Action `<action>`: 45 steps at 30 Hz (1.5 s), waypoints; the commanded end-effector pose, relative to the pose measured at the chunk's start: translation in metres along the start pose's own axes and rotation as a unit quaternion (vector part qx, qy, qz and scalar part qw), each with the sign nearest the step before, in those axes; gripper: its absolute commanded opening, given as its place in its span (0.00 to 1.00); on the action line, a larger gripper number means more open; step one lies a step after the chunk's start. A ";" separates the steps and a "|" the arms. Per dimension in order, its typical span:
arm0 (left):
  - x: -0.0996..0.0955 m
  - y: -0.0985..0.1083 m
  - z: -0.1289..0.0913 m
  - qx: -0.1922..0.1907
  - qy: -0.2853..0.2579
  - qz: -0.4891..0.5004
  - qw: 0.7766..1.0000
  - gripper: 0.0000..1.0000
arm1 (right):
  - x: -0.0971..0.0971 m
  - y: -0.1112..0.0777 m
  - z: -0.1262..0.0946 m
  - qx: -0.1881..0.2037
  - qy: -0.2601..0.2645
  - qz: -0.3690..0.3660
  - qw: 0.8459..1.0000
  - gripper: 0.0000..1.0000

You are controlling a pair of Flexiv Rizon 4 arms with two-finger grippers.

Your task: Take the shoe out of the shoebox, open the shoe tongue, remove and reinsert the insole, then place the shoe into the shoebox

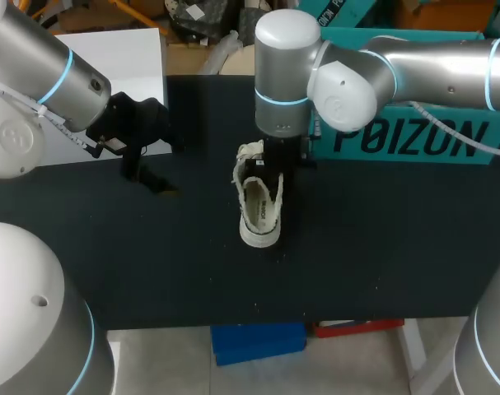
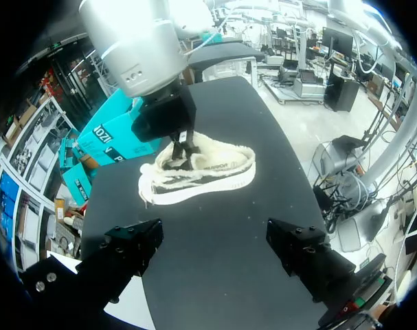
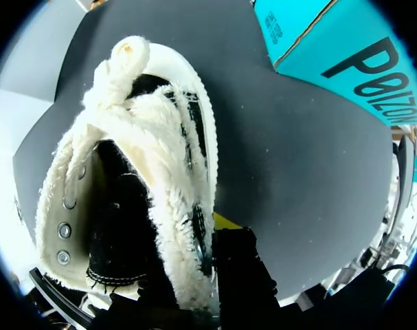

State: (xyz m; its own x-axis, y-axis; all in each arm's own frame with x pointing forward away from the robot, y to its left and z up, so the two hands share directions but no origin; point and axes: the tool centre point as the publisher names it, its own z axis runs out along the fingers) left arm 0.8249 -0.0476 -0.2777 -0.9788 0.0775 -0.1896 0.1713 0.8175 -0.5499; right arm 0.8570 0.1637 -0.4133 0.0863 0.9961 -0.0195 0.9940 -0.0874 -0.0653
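Black table (image 1: pixel 381 247), right gripper (image 1: pixel 274 174) pinching shoe (image 1: pixel 260 210) wall, inner fingertip hidden

A robotics lab: silver left arm (image 1: pixel 44 82) and right arm (image 1: pixel 414 70) over a black worktable (image 1: pixel 398 255).

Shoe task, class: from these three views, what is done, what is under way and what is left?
Done: the shoe stands on the table, outside the teal shoebox. In hand: the right hand is down at its opening; the left hand hangs open, empty, apart. No insole lies on the table, so the insole step looks unfinished. Left: putting the shoe back in the shoebox.
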 end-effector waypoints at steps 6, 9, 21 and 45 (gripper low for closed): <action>0.001 0.001 0.000 0.000 -0.002 0.001 1.000 1.00 | -0.026 -0.022 -0.077 -0.011 -0.035 0.002 0.999 0.00; 0.001 0.001 0.000 0.000 -0.002 0.001 1.000 1.00 | -0.036 -0.031 -0.107 -0.021 -0.047 -0.009 0.999 0.00; 0.001 0.001 0.000 0.000 -0.002 0.001 1.000 1.00 | -0.083 -0.051 -0.232 -0.065 -0.090 -0.317 0.942 0.00; 0.001 0.001 0.000 0.000 -0.002 0.001 1.000 1.00 | -0.098 -0.035 -0.284 -0.058 -0.082 -0.604 0.791 0.00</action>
State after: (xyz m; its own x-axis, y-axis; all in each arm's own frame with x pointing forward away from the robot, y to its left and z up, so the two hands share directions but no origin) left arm 0.8249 -0.0476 -0.2777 -0.9788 0.0775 -0.1896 0.1713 0.8175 -0.5499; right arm 0.8339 0.0775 -0.1263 -0.8397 0.5200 -0.1564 0.5312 0.8464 -0.0379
